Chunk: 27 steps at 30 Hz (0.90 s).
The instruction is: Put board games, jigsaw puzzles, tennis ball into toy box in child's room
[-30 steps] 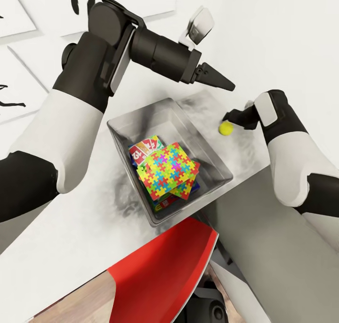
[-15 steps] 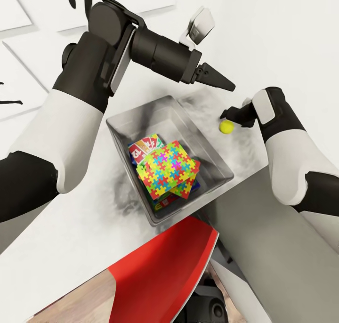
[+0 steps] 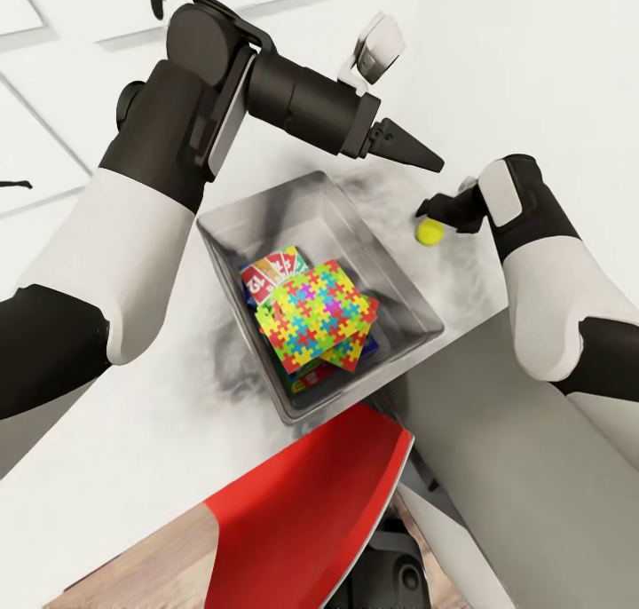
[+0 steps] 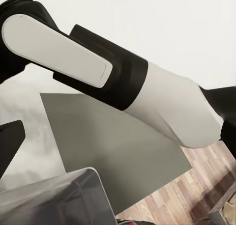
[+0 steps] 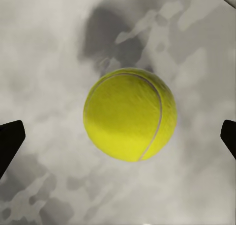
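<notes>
Head view first: the toy box (image 3: 417,303) sits mid-desk (image 3: 133,431) with the jigsaw puzzles (image 3: 318,316) stacked on top of the board games (image 3: 271,276) inside it. The tennis ball (image 3: 431,231) is the one toy not in there; it's on the desk just right of the box's far corner. The right gripper (image 3: 433,209) hangs right over the ball, fingers on either side of it, not touching as far as I can tell. The left gripper (image 3: 417,152) hovers above the far side of the box, holding nothing, and from this angle its wide-open fingers line up into a point. A red chair back (image 3: 311,511) pokes in at the near edge.

Left wrist view: mostly the right forearm (image 4: 162,107), a corner of the toy box (image 4: 73,195), and some wood floor (image 4: 206,185).

Right wrist view: the tennis ball (image 5: 130,114) is nicely centred on the mottled desk (image 5: 49,48), with one dark fingertip at each edge, so the gripper is spread wide.

For the grab, I'd drop straight down until the fingertips (image 5: 10,141) sit level with the ball's widest part, then close slowly. Pinch too high and it will probably squirt out and roll off.
</notes>
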Available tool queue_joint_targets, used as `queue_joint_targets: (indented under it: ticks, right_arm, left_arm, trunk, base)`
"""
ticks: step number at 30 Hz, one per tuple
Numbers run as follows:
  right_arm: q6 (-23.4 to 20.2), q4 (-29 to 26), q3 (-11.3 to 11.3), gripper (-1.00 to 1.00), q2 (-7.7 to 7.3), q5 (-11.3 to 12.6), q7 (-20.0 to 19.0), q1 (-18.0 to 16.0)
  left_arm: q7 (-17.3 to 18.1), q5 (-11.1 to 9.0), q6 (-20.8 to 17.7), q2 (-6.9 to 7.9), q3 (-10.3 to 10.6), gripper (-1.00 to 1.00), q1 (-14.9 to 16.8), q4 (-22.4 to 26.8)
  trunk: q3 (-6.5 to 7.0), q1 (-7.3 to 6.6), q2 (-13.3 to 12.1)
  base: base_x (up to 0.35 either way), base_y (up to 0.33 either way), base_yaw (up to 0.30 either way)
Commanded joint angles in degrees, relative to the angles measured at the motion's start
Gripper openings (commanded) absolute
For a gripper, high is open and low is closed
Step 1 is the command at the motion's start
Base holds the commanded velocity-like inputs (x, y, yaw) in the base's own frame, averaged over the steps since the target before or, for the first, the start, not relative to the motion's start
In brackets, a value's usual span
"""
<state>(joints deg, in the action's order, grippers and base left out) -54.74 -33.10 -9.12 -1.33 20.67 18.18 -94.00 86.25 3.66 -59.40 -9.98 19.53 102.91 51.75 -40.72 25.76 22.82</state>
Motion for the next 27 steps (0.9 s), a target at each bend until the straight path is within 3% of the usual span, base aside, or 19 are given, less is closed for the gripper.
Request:
queue_joint_targets:
  ticks: [1, 27]
  right_arm:
    - [-0.1, 0.0, -0.1, 1.00, 0.01, 0.6, 0.5, -0.1]
    - [-0.2, 0.0, 0.0, 1.00, -0.07, 0.6, 0.5, -0.6]
  left_arm:
    - [0.4, 0.4, -0.6, -0.01, 0.0, 1.00, 0.1, 0.0]
    - [0.4, 0.3, -0.6, -0.01, 0.0, 1.00, 0.1, 0.0]
  trunk:
    - [-0.17, 0.03, 0.1]
    - [-2.59, 0.03, 0.1]
  base:
    - [0.000, 0.000, 0.000]
    - [0.000, 0.000, 0.000]
